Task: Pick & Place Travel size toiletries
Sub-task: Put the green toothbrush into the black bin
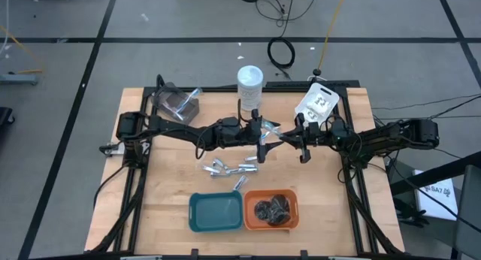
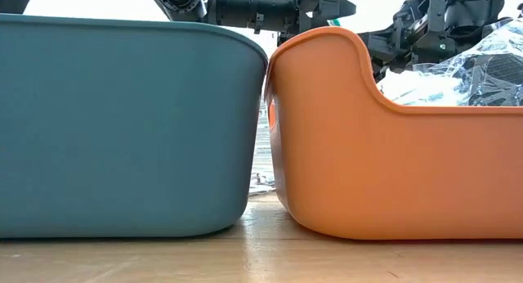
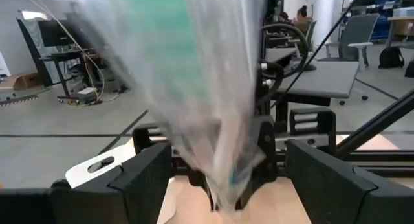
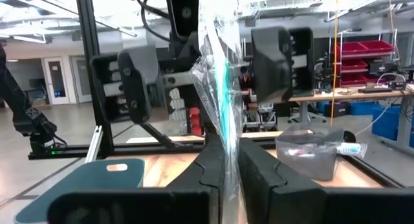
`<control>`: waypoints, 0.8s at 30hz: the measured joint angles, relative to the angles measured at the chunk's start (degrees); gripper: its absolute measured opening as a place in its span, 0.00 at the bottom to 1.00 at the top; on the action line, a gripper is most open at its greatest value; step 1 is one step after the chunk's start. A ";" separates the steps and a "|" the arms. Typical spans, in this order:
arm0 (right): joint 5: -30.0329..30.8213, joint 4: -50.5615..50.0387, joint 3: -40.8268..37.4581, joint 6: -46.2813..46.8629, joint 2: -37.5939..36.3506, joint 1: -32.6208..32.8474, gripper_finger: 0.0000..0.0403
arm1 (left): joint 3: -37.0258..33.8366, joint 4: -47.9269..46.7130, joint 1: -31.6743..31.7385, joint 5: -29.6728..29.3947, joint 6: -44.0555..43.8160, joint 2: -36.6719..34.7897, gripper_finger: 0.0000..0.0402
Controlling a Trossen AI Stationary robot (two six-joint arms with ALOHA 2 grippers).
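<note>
Above the middle of the wooden table, the two dark grippers meet over a clear crinkled plastic wrapper with a teal strip inside. The right gripper has its jaws closed on the lower edge of this wrapped piece, which stands up between its fingers. The left gripper faces it with jaws spread wide on either side of the same wrapper, and no finger visibly presses it.

On the table below them, nearer the front edge, lies a loose cluster of slim silver-white tubes. At the front edge sit a teal plastic tray and, touching it, an orange plastic tray holding dark round bundles in clear wrap. A tall white-lidded jar stands at the back edge, with a clear plastic box near the back left corner.
</note>
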 joint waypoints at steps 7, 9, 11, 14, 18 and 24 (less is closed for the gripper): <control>-0.04 -0.30 -0.02 -0.06 -0.02 0.00 0.04 | -0.01 -0.95 0.02 -0.25 2.16 -0.53 0.69; -0.04 -0.31 -0.02 -0.06 -0.02 0.00 0.04 | -0.02 -0.80 0.02 -0.24 2.81 -0.63 0.62; -0.05 -0.31 -0.02 -0.06 -0.02 0.00 0.04 | 0.00 -0.71 0.02 -0.24 2.77 -0.70 0.52; -0.07 -0.48 -0.02 -0.09 -0.02 0.00 0.04 | -0.02 -0.89 0.02 -0.24 2.76 -0.70 0.35; -0.37 -0.57 -0.05 -0.32 -0.02 0.00 0.04 | -0.02 -1.53 0.02 0.82 2.76 -0.70 0.10; -0.15 -1.79 -0.09 -0.73 -0.04 -0.02 0.07 | -0.02 -2.49 -0.04 0.31 1.57 -0.72 0.06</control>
